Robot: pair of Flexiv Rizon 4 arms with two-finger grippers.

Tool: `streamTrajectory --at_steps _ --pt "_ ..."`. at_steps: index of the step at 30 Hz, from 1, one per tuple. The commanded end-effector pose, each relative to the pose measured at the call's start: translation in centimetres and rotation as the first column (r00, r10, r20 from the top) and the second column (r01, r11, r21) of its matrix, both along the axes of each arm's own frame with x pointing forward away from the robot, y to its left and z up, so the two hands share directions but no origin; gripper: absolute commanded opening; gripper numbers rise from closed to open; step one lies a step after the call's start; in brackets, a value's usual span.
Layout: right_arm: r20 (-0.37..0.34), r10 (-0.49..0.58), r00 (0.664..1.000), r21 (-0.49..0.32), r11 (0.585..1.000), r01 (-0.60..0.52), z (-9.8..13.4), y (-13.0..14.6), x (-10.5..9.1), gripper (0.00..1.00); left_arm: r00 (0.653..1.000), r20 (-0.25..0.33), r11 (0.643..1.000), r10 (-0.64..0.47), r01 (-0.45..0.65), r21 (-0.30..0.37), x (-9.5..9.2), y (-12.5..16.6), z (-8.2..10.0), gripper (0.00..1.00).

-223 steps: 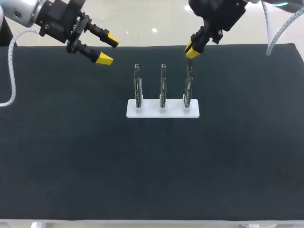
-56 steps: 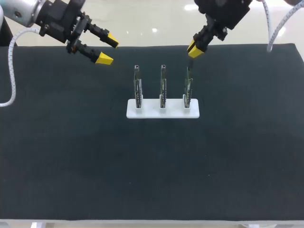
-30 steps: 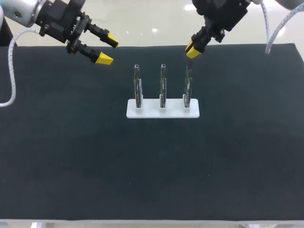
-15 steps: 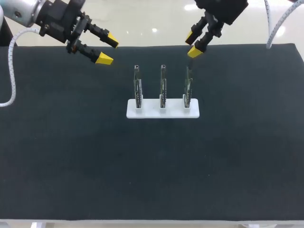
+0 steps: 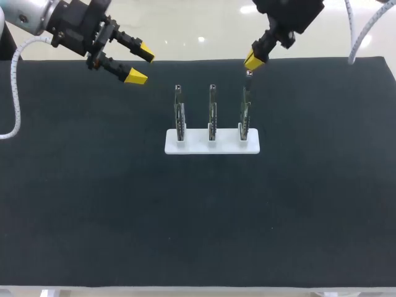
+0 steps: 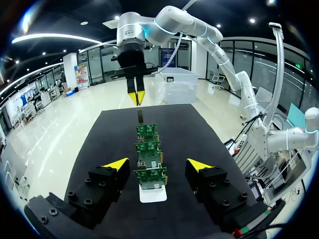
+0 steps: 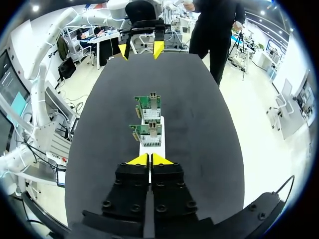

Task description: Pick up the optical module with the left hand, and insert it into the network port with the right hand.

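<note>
the left claw (image 5: 141, 64) hangs spread wide over the bench (image 5: 93, 198). the right claw (image 5: 253, 62), tips pinched together, sits just above the rightmost board (image 5: 245, 114).

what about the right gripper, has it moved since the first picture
Yes, slightly. In the head view the right gripper now sits a little farther from the white rack, its tips reaching the far edge of the table.

A table (image 5: 37, 291) is covered by a black mat (image 5: 93, 210), and a pale strip of the top is left showing along the near edge. One white holder (image 5: 226, 147), a flat oblong, is set directly on the mat, midway across and toward the far side, its long edges parallel to the far edge.
</note>
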State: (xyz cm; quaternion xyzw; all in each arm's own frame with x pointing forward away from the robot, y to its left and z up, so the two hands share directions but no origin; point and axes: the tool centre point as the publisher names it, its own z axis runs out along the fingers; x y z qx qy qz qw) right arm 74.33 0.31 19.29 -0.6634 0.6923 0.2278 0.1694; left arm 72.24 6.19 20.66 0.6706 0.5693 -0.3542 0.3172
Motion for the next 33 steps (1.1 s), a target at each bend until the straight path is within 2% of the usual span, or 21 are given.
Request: streamTrajectory --at_steps 1,33 --pt "0.007 -0.007 1.000 0.000 1.000 0.007 -0.2 0.1 -0.6 0.00 1.000 -0.001 1.000 -0.001 0.001 0.003 0.1 0.0 0.0 1.00" --pt "0.026 0.004 1.000 0.048 0.999 -0.005 -3.8 0.4 -0.5 0.00 1.000 -0.001 1.000 -0.001 0.001 0.003 0.1 0.0 0.0 1.00"
